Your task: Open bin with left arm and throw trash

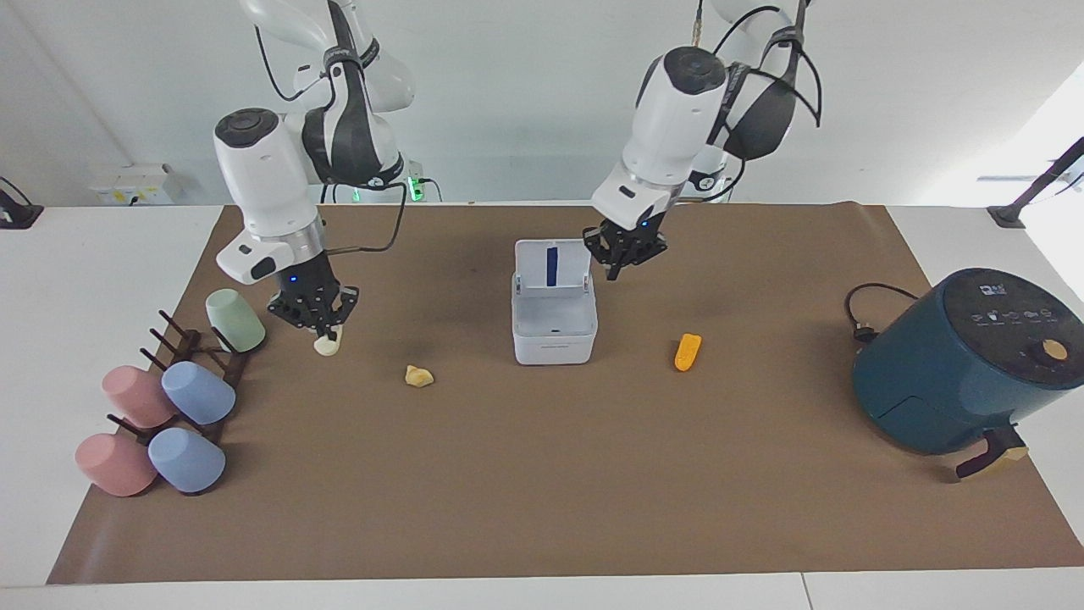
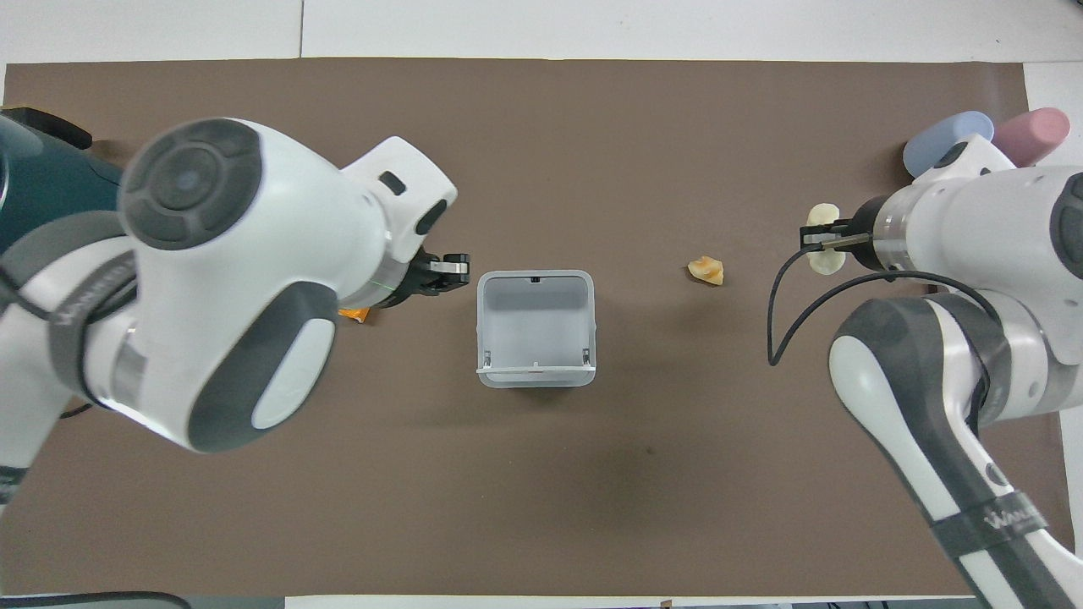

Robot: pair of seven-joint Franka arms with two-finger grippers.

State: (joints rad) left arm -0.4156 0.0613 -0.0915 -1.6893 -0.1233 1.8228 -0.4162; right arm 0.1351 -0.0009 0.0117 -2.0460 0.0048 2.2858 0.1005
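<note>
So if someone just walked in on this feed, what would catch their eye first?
Probably the bin mid-table, its lid upright, with the left gripper raised beside the lid. Then the right gripper, raised beside the cup rack, gripping the cream scrap.

Cups, a rack and an air fryer on a brown mat [image 1: 542,500].
The green cup [image 1: 235,319] is just beside the right gripper [image 1: 320,329] and its jaws, by the rack [image 1: 179,346]. Two blue cups [image 1: 197,392] and two pink cups [image 1: 135,396] lie near. The air fryer [image 1: 957,364] and its cord [image 1: 864,312] are well apart from the left gripper [image 1: 622,264] and its jaws.
</note>
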